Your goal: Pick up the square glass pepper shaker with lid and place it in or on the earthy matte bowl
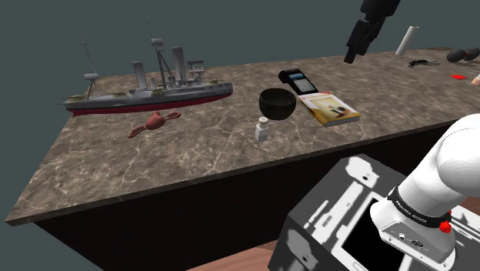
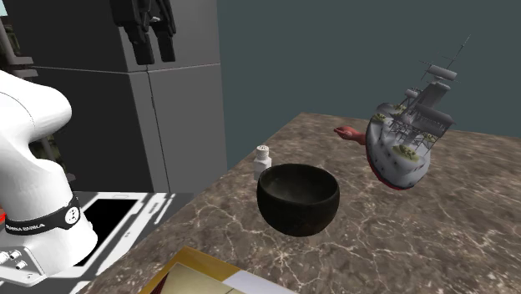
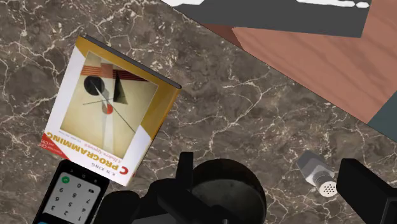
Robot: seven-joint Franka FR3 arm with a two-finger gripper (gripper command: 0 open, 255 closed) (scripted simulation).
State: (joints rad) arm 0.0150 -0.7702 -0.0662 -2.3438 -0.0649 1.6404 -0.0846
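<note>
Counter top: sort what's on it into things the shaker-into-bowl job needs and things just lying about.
Job in hand: pale pepper shaker, dark bowl, open gripper held high over the counter.

Lying about: model warship, reddish figure, programming book, keypad handset, white tube.

Top edge of the second exterior view slices the gripper [image 2: 155,43] off above its fingers. Below it, the pepper shaker [image 2: 263,156] shows cap and shoulders only, its base tucked behind the dark bowl [image 2: 298,200] rim. In the wrist view one black finger [image 3: 186,173] covers part of that bowl, and the keypad handset [image 3: 69,194] beside it runs off the edge. Well beyond the gripper in the shoulder view, small bits [image 1: 420,61] are too tiny to name.
</note>
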